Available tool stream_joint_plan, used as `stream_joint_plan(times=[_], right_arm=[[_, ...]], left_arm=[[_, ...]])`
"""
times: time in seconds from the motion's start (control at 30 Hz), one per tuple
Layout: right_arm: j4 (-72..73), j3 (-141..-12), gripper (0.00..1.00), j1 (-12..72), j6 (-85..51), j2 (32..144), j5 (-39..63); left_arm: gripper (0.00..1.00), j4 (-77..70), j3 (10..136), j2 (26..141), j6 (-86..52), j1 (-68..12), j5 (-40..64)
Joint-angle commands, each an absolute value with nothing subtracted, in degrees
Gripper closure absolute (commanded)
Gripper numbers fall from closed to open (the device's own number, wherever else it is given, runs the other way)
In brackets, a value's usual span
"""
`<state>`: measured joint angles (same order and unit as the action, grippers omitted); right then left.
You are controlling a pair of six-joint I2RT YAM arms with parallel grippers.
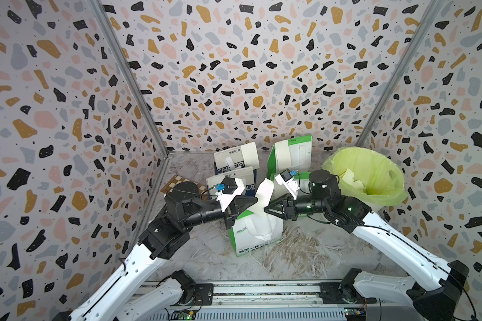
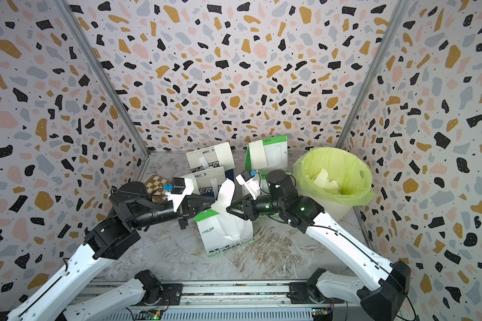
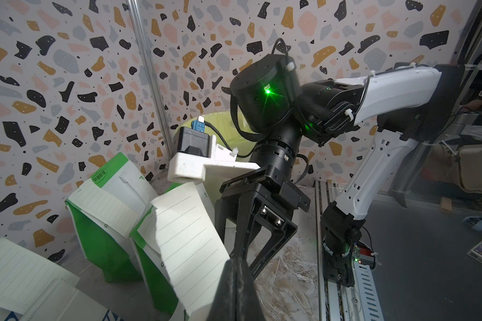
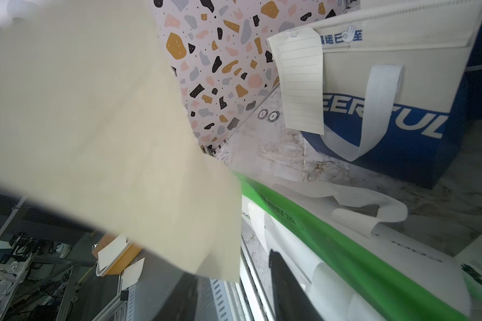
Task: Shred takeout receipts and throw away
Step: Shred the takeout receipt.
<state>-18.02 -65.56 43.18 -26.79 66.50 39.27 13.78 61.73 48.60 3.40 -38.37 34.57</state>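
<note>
Torn pieces (image 1: 355,182) lie in the bin (image 1: 395,170) at the tabletop's (image 1: 206,258) right edge. The left claw (image 1: 257,199) clamps 1 receipt (image 1: 265,191) above the middle, right claw (image 1: 266,209) beside it, jaws apart; 2 far-edge receipts (image 1: 249,154) are untorn.

Cream ruled receipt (image 1: 265,194), green-and-white bag (image 1: 251,236), yellow-green bin liner (image 1: 373,172), terrazzo-speckled walls (image 1: 234,69), grey marbled tabletop (image 1: 304,250).

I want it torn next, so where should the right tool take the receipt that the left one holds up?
Probably the receipt low down, close beside the left tool, coming from the right: it stands upright, pinched only at its bottom.
</note>
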Motion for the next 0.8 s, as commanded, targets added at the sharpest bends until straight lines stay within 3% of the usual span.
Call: stream_joint_plan(times=[0.0, 0.3, 0.63, 0.77], right_arm=[[-14.68, -67.11, 0.58, 43.83, -27.36, 66.72, 41.38], [-14.59, -69.48, 0.55, 45.00, -26.92, 68.25, 37.02], [-10.29, -65.55, 0.36, 45.00, -26.47, 60.62, 34.15], [-10.83, -65.45, 0.33, 44.91, -25.60, 59.28, 33.31]], left_arm=[[1.00, 10.81, 61.35, 48.52, 2.93, -38.67, 34.55], [1.00, 10.77, 61.26, 49.13, 2.65, -38.67, 34.76], [1.00, 10.79, 61.26, 49.19, 1.62, -38.67, 32.92], [1.00, 10.80, 61.24, 49.39, 0.95, -38.67, 32.70]])
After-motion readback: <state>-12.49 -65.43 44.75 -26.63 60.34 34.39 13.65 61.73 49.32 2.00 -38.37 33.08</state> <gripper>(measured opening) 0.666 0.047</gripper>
